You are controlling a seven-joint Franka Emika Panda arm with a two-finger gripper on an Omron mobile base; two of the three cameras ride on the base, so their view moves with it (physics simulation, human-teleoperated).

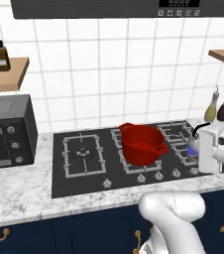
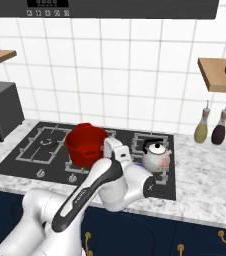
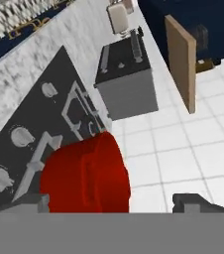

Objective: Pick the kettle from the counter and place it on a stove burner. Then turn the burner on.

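Observation:
The small silvery kettle (image 2: 157,156) with a black arched handle stands on the stove's right front burner, partly behind my hand in the left base view (image 1: 195,142). A blue glow shows under it there. The stove (image 1: 84,171) is set into the marble counter (image 1: 20,191). My gripper (image 3: 115,202) is open and holds nothing, its two dark fingertips (image 3: 198,202) wide apart. The white hand (image 1: 209,149) hovers over the stove's front right, just in front of the kettle (image 2: 114,150), and looks leftward past the red pot (image 3: 86,176) and the knobs (image 3: 20,136).
The red two-handled pot (image 1: 141,144) sits on the middle burners. A row of knobs (image 1: 158,176) lines the stove's front edge. A dark toaster oven (image 1: 5,131) stands at the left, two oil bottles (image 2: 210,127) at the right wall, and wooden shelves (image 2: 217,72) hang above.

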